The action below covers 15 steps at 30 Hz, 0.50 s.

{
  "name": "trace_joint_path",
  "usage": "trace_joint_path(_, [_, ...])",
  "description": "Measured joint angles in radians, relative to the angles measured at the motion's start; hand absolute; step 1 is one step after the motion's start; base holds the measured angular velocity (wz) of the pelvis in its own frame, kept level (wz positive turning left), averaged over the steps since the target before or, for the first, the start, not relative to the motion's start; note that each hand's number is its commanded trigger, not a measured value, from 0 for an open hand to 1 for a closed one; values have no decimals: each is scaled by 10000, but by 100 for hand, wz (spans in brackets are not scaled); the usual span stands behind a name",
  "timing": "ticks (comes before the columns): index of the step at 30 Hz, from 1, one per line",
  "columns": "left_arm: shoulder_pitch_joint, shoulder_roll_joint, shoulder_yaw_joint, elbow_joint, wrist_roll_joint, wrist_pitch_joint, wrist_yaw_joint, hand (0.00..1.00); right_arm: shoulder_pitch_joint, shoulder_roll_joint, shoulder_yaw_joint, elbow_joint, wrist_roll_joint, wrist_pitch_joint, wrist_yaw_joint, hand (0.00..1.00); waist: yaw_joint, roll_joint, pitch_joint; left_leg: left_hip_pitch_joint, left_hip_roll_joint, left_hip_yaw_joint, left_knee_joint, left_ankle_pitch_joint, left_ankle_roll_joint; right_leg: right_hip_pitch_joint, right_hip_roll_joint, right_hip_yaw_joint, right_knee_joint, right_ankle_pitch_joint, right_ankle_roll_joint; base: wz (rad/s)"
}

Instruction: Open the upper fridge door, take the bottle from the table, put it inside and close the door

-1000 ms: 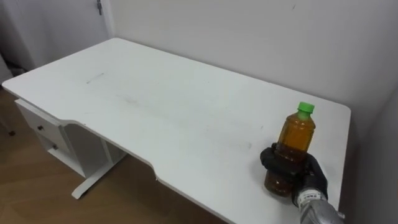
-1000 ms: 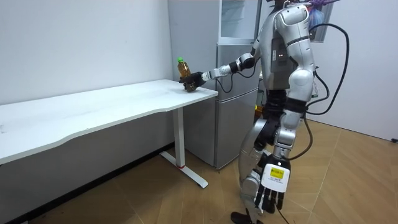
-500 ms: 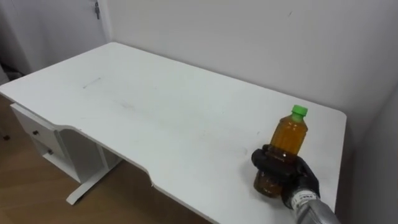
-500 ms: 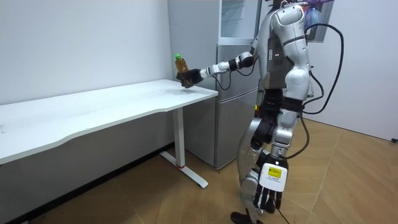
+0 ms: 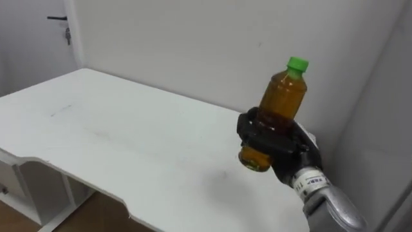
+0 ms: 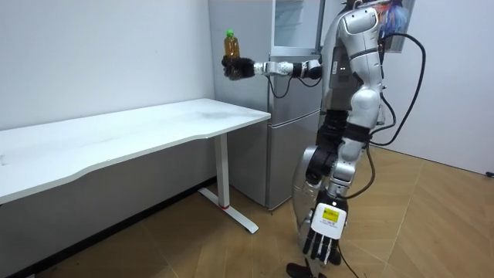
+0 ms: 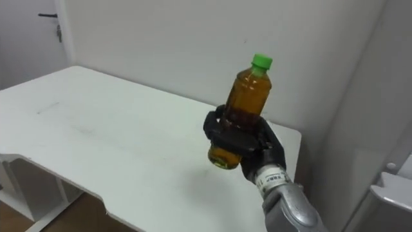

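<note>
One hand carries the job: the right hand [image 5: 278,147], fingers curled round the lower half of the amber bottle [image 5: 281,96], holds it above the counter [image 5: 129,142], right of centre. Its long axis leans slightly, cap toward the upper right. The fridge [image 6: 289,100] stands just behind the arm, centre-right of the room view.

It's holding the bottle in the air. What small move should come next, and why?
Probably turn toward the fridge: the right hand grips the bottle above the table, and the fridge stands just past the table's end. The left hand hangs free.
</note>
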Motion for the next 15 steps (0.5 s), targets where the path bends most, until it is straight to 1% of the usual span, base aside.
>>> trace_joint_path(1, [7,-7,28,-3,4,12,-5,0,62,-1,-162,-270,-70,1,11,100,-37,18,-1,67,0,25,-4,-6,8,56,-1,5,-9,12,9,-9])
trace_joint_path(4, [30,-38,300,-8,-6,23,-9,0,188,-3,-417,-820,-117,7,20,100,-227,72,-66,106,-3,34,-29,-8,14,76,-5,19,-6,24,14,-2])
trace_joint_path(5, [33,-39,317,-11,-6,35,-8,0,188,-3,-444,-932,-129,16,20,100,-244,83,-73,111,-1,39,-21,-8,15,73,-2,31,-6,27,10,-4])
trace_joint_path(6, [37,-53,327,-10,0,80,-8,0,188,-15,-542,-1183,-259,115,41,100,-358,122,-102,113,-1,40,-7,-7,16,74,4,73,-8,35,9,-4])
trace_joint_path(7, [54,-83,332,-12,1,158,-8,0,186,-62,-576,-1378,-317,124,69,100,-444,174,-166,149,-2,46,-17,-6,17,99,6,98,-10,41,15,0])
trace_joint_path(8, [69,-94,331,-12,1,184,-8,0,186,-74,-599,-1462,-324,125,86,100,-491,223,-156,200,-5,47,-35,-6,17,146,6,109,-13,42,17,0])
trace_joint_path(10, [164,-107,362,-17,10,214,-7,0,187,-197,-651,-1770,-369,182,93,100,-650,343,-174,393,-6,73,-120,-6,17,259,18,202,-16,42,19,-6])
trace_joint_path(11, [170,-109,366,-25,23,215,-5,0,187,-282,-671,-1855,-370,196,97,100,-675,357,-168,415,-5,82,-131,-6,16,248,23,237,-10,41,19,-11])
trace_joint_path(12, [199,-120,372,-47,117,216,12,0,186,-448,-737,-1966,-371,214,131,100,-760,372,-161,441,1,97,-137,-6,16,219,31,271,-5,41,18,-11])
trace_joint_path(14, [253,-167,372,-49,333,215,37,0,189,-726,-986,-2149,-357,373,89,100,-910,369,-163,506,2,153,-167,-6,15,241,41,369,5,41,18,-13])
trace_joint_path(15, [272,-189,386,-49,396,213,45,0,189,-801,-1063,-2213,-358,437,80,100,-951,358,-166,525,2,194,-185,-6,15,244,43,411,9,41,18,-20])
